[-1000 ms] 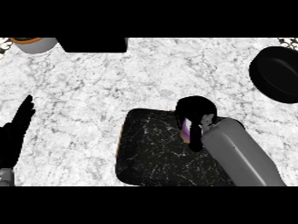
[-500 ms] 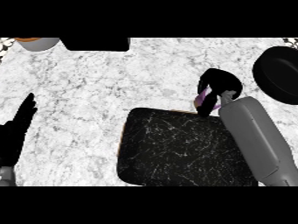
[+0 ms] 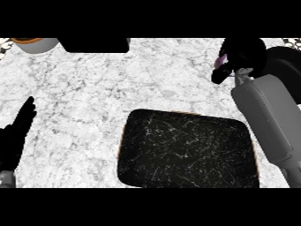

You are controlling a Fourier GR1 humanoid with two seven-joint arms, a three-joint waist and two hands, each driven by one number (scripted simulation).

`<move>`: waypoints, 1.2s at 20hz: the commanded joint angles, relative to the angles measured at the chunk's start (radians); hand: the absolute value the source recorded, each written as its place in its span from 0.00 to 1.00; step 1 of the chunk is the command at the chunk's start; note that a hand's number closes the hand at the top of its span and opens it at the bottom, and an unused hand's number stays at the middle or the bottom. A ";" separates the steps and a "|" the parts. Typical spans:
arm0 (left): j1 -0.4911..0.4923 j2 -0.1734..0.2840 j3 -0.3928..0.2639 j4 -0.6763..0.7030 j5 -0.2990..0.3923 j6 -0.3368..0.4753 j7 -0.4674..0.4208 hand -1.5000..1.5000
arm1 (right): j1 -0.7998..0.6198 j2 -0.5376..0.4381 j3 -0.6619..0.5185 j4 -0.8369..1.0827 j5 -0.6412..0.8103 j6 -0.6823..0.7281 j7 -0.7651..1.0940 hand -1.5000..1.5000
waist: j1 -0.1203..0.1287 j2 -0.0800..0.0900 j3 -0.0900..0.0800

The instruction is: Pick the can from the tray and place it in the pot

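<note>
Nearest the lower edge, the dark speckled tray [image 3: 186, 150] lay flat on the marbled counter [image 3: 114, 84], a thin orange-brown rim showing along its upper and left edges, nothing resting on its surface. At lower left the left hand [image 3: 9, 141] stood near the counter's edge, resting, fingers straight and together and pointing up and slightly right, holding nothing, well apart from the tray. The right forearm [image 3: 273, 119] came in from the lower right corner and ran up along the tray's right side, tilting a little leftward toward the top, grey and broad. Past its wrist the right hand [image 3: 240, 57] was curled, fingers and thumb wrapped round the can [image 3: 220, 60]; only a small pale purple sliver of the can showed at the hand's left side, so its long axis and the way it pointed could not be told. The can was clear of the tray, held beyond the tray's far right corner, just beside the left rim of the black pot [image 3: 295, 73], the hand overlapping that rim in view; whether it touched the pot could not be told. Farthest off, along the top edge, sat a grey bowl [image 3: 35, 44] with an orange inside at upper left, and a black box [image 3: 94, 45] beside it
</note>
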 commanded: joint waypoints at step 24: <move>-0.071 -0.012 0.030 0.010 -0.002 -0.043 0.048 0.50 | -0.220 -0.292 -0.390 0.341 -0.043 -0.388 -0.350 1.00 | 0.008 0.008 0.001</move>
